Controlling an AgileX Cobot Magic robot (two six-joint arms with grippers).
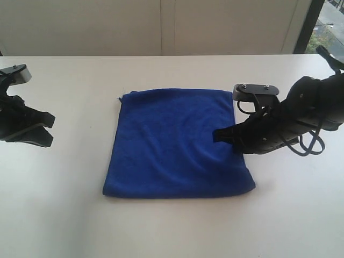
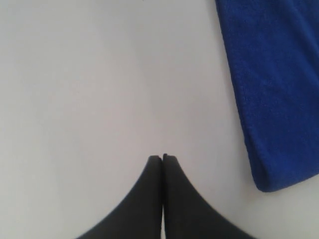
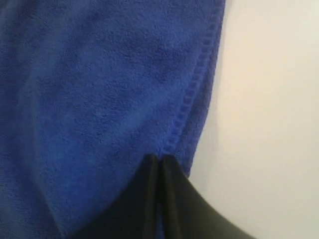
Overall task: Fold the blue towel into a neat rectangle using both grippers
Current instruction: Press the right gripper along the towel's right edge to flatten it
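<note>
Blue towel [image 2: 279,89] cut off by both wrist views' edges.

The left tool [image 2: 163,156] has its fingers pressed together; the right tool [image 3: 159,157], likewise closed, reaches inward, tilted down.

Table [image 1: 172,231]: white, matte, plain. Fills my whole working field; same surface shows in both wrist views. Soft grey shading across table's near part. Behind table's far edge: wall [image 1: 86,27], pale beige panels, one vertical seam [image 1: 167,27] roughly above table's middle. Beyond table's far right corner: dark window frame [image 1: 307,27], slanted. Window [image 1: 329,27] past it, daylight, blurred greenery; finer detail I cannot tell.
</note>
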